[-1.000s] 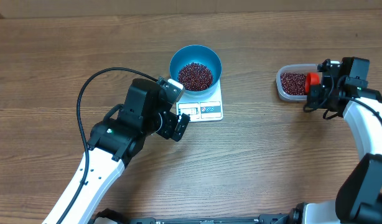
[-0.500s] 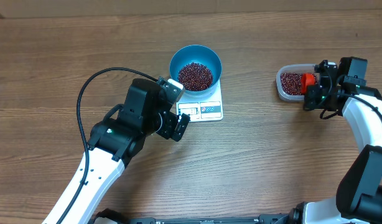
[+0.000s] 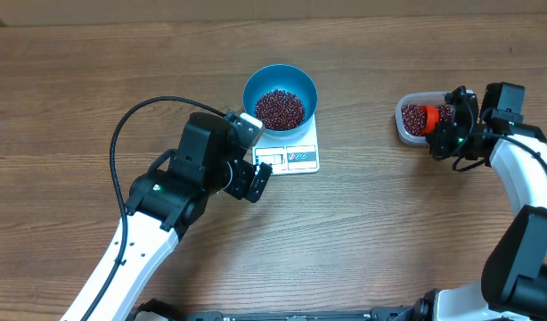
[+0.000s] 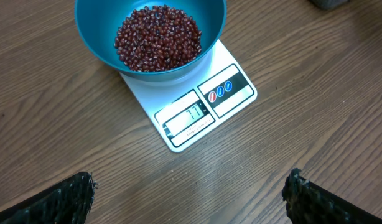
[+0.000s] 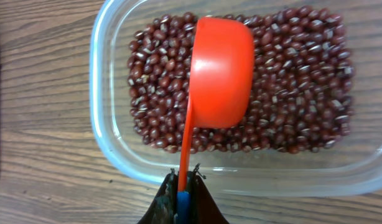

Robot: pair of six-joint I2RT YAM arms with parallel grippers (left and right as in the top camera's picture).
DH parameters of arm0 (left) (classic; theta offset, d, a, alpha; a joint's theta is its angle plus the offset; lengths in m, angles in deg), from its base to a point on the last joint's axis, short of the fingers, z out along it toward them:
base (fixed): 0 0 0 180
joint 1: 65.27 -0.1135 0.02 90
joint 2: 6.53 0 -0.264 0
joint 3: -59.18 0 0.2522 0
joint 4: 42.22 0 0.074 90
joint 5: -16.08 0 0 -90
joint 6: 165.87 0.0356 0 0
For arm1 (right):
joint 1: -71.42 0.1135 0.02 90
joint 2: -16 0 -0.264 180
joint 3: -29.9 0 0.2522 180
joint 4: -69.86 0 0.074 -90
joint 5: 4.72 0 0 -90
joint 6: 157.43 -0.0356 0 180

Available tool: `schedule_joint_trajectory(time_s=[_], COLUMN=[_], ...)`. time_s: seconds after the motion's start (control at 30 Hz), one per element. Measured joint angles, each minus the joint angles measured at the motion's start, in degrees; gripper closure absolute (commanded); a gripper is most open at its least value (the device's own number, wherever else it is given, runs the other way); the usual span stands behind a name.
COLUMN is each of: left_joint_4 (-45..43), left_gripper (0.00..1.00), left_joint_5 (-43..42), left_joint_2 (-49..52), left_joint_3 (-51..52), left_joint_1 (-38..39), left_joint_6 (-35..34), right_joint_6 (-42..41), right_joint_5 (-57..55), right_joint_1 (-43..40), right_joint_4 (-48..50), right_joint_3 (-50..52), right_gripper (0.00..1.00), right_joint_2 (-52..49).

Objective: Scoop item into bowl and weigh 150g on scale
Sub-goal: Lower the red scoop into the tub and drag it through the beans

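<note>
The blue bowl (image 3: 252, 82) sat on the far end of the white scale (image 3: 300, 157), which lay near the middle of the wooden surface (image 3: 380, 241). A heap of dark red-brown beans (image 3: 281, 109) covered the bottom of the bowl. The scale's display (image 4: 186, 116) and buttons stuck out from under the bowl on the near side. In the left wrist view the digits looked like 77.

The left fingers (image 3: 256, 181) hung just beside the near left corner of the scale and touched neither it nor the bowl. They were spread as wide as they go, with nothing between them. In the left wrist view one dark fingertip showed in each bottom corner. The bowl and scale lay ahead of them, roughly in line with the gap. A black cable (image 3: 131, 120) looped out from the left arm over the surface.

Well apart, at the right side, a clear container (image 3: 402, 127) held more beans (image 5: 297, 93) in a shallow layer. The right fingers (image 5: 184, 202) were pinched tight on the thin handle of an orange scoop (image 5: 219, 74), gripping it at its near end, over the container's near rim. The handle was seen edge-on, and the cup reached out over the middle of the container, above the beans there. Its smooth outer side faced the wrist camera, so the inside was hidden. Whether the cup touched the beans under it could not be told. In the overhead view the scoop (image 3: 429, 115) showed as an orange spot over the container, right at the fingers.
</note>
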Motion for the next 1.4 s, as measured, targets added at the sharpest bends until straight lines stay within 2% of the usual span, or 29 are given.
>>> schedule_joint_trajectory(time_s=[1.4], left_joint_4=[-0.02], left_gripper=[0.00], left_joint_5=[0.00], left_joint_2=[0.00], left_joint_3=[-0.02], left_joint_1=[0.00], left_joint_6=[0.00], right_joint_6=[0.02], right_joint_5=[5.73], right_joint_1=[-0.15], right_joint_4=[-1.66], right_joint_3=[0.00], right_gripper=[0.96], right_joint_2=[-0.79])
